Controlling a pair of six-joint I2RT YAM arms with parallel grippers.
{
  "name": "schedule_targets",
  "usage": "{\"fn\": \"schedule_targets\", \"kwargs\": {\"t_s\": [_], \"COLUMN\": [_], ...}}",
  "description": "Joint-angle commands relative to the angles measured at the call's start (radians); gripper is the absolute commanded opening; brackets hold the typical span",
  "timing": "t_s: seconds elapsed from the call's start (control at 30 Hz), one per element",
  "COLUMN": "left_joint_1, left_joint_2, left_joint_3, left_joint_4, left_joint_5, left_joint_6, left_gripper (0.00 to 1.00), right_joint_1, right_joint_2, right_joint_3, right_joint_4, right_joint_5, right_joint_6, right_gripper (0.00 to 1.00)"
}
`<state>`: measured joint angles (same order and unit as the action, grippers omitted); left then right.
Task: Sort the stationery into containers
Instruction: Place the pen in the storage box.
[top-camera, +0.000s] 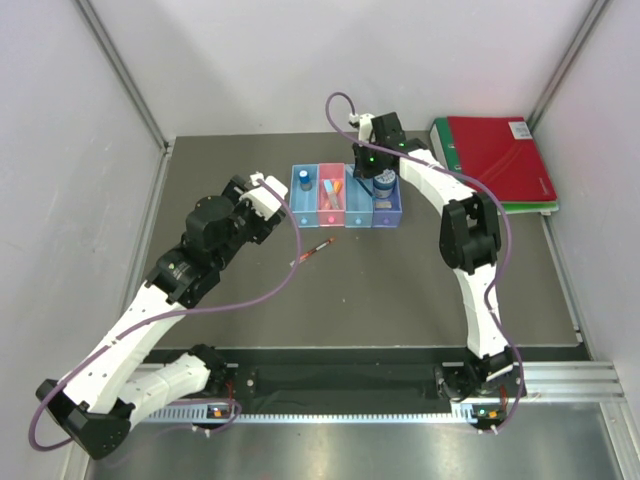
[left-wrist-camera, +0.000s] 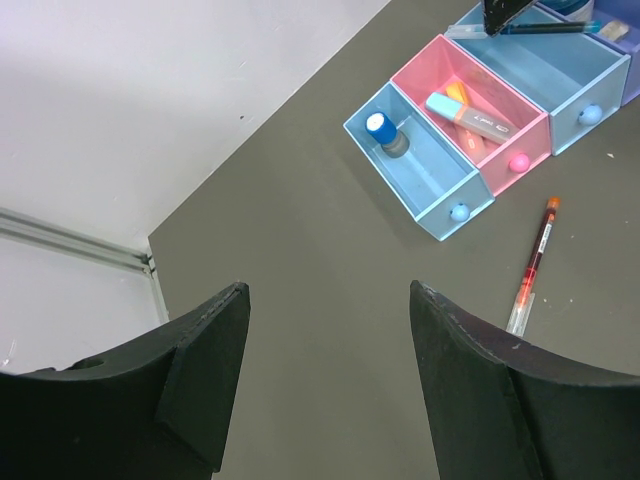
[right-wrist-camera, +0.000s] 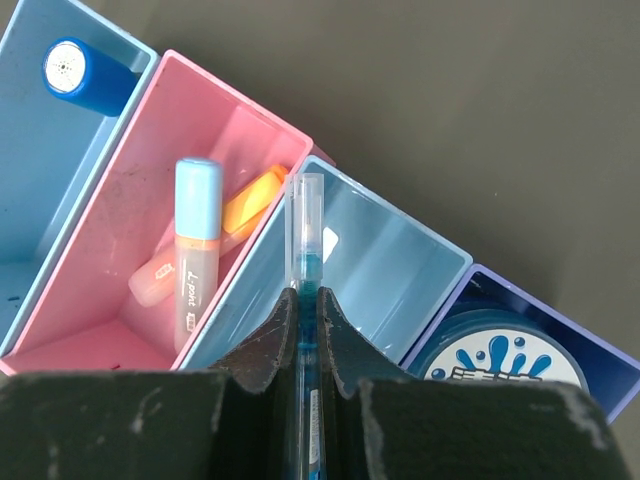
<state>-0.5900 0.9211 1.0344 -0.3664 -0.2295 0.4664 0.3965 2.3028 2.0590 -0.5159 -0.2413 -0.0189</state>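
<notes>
Right end effector (right-wrist-camera: 305, 300): closed, pinching a blue pen (right-wrist-camera: 305, 225) between its fingertips; the pen is pointing straight out ahead of the jaws.
Pen in grip, position: hanging over the row of joined bins, its free end sitting above the wall where the pink bin (right-wrist-camera: 90, 300) is meeting the second light blue bin (right-wrist-camera: 390, 270). I cannot tell whether it is touching the rim.
Left end effector (left-wrist-camera: 328, 295): open, gripping nothing, hovering over bare bench (top-camera: 400, 290) to the left of the bins.
Red pen (top-camera: 312, 252): lying loose on the bench just in front of the bins, between the two arms and apart from both end effectors.
First light blue bin (left-wrist-camera: 435, 185): holding the blue-capped bottle (left-wrist-camera: 381, 128), which is standing upright toward its far end.
Pink bin, contents: two bars, a light blue-capped bar (right-wrist-camera: 195, 250) lying across an orange bar (right-wrist-camera: 255, 200).
Purple bin (right-wrist-camera: 520, 290): holding the round blue jar (right-wrist-camera: 500, 355), which is filling most of it.
Binders: a red binder (top-camera: 500, 155) is lying on a green binder (top-camera: 438, 140) at the far right of the bench, just beside the purple end of the row.
</notes>
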Motion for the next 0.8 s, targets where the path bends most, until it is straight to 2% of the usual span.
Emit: {"fn": "schedule_targets", "kwargs": {"t_s": [0.0, 0.3, 0.4, 0.43, 0.47, 0.57, 0.77], "left_joint_1": [-0.002, -0.004, -0.004, -0.002, -0.004, -0.002, -0.002], "left_joint_2": [-0.016, -0.028, -0.031, -0.034, -0.033, -0.034, -0.034], "left_joint_3": [0.018, 0.001, -0.004, -0.005, -0.008, -0.011, -0.013], "left_joint_4": [0.046, 0.050, 0.052, 0.055, 0.057, 0.058, 0.060], "left_joint_5": [-0.008, -0.010, -0.010, -0.010, -0.011, -0.013, -0.004], "left_joint_6": [-0.012, -0.005, -0.005, -0.003, -0.003, -0.002, 0.000], "left_gripper": [0.70, 0.70, 0.70, 0.70, 0.70, 0.70, 0.71], "right_joint_1": [0.007, 0.027, 0.034, 0.036, 0.038, 0.047, 0.048], "right_joint_2": [0.023, 0.038, 0.040, 0.041, 0.043, 0.041, 0.027], "right_joint_3": [0.047, 0.049, 0.050, 0.052, 0.052, 0.053, 0.049], "right_joint_4": [0.031, 0.030, 0.030, 0.030, 0.027, 0.027, 0.019], "right_joint_5": [-0.003, -0.004, -0.007, -0.009, -0.015, -0.024, -0.015], "right_joint_6": [-0.010, -0.013, -0.018, -0.019, -0.021, -0.026, -0.030], "right_gripper": [0.01, 0.00, 0.03, 0.06, 0.15, 0.30, 0.32]}}
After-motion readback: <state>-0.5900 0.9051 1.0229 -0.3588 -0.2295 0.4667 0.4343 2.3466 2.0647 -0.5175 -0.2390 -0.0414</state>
